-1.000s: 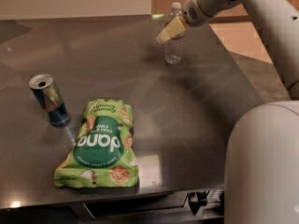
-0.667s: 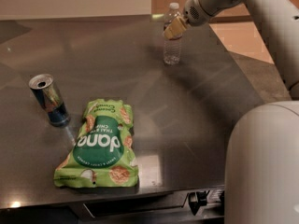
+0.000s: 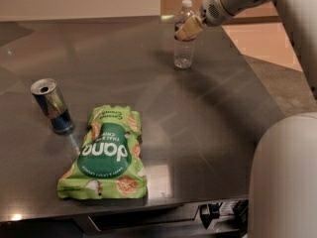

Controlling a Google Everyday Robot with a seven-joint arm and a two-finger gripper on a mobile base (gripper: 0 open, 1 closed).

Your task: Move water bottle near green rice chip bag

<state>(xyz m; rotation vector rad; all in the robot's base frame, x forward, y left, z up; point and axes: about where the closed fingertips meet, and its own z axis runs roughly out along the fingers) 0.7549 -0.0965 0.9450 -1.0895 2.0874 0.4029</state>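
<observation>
The water bottle [image 3: 183, 53] stands upright at the far side of the dark table [image 3: 218, 108]; it is clear and ribbed, with a white cap. My gripper [image 3: 183, 30] reaches in from the upper right and is at the bottle's upper part, across its label band. The green rice chip bag [image 3: 106, 152] lies flat near the table's front edge, well to the front left of the bottle.
A blue and silver drink can [image 3: 52, 105] stands left of the bag, close to it. My white robot body [image 3: 285, 177] fills the lower right corner. The table's front edge runs just below the bag.
My gripper has shifted slightly at the bottle's upper part and now lies across it. The bottle, bag and can have not moved.
</observation>
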